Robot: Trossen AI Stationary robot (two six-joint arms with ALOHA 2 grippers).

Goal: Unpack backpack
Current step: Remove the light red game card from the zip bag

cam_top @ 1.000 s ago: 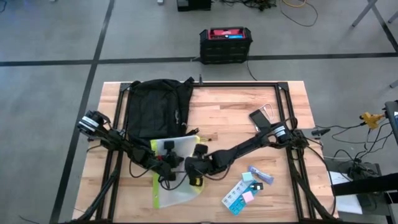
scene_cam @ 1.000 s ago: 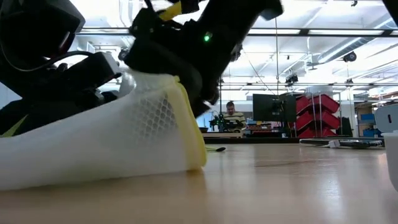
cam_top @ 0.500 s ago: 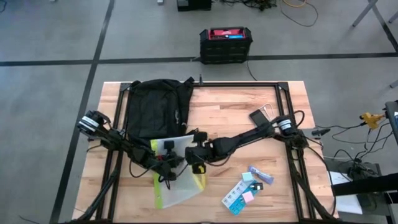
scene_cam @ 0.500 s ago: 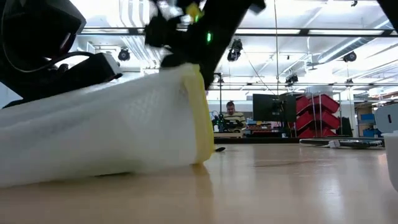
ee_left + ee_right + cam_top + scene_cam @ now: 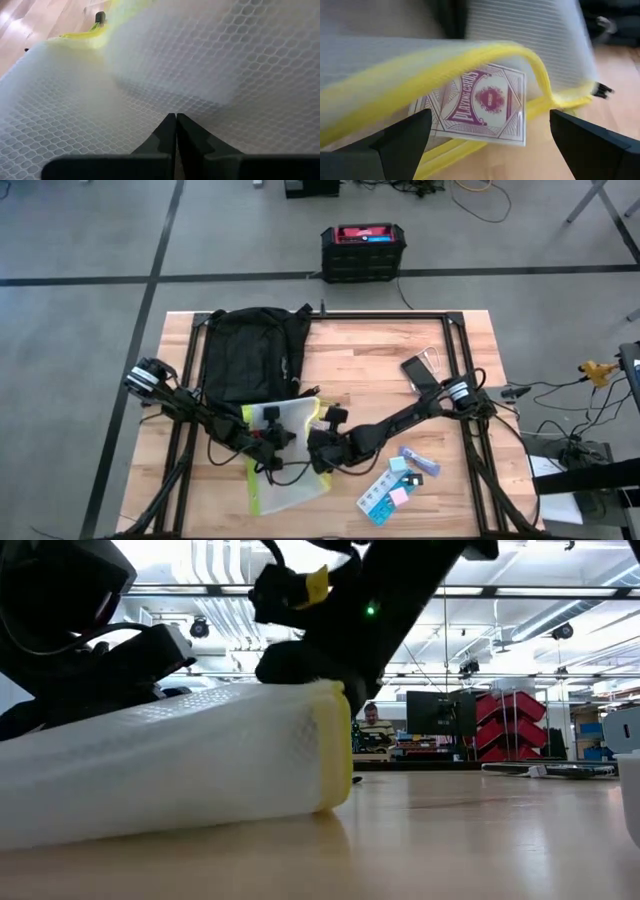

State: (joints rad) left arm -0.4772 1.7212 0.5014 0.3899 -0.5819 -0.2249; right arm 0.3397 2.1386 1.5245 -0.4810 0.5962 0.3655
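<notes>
Step in hand, by the look of it: emptying the white mesh pouch (image 5: 285,450) with yellow zip edging, itself already out of the backpack (image 5: 250,358). Backpack at the far left of the counter (image 5: 360,370), lying flat, well behind the pouch and touched by neither arm. Left gripper (image 5: 175,131) on the pouch's mesh, jaws pressed together, apparently pinching the fabric. Right gripper (image 5: 322,450) at the pouch's open yellow mouth, jaws spread wide with nothing between them; a deck of playing cards (image 5: 482,105) lying just inside the mouth, straight ahead of it. Next move probably calls for reaching in past the zip edge and closing on the deck while the left keeps the pouch pinned; slack mesh may snag. Count: one backpack, one pouch, one card deck, one dark phone (image 5: 417,372) near the far right, a small cluster of items (image 5: 397,480) at the near right, too small to count surely. One black-and-red box (image 5: 363,250) on the floor beyond.
</notes>
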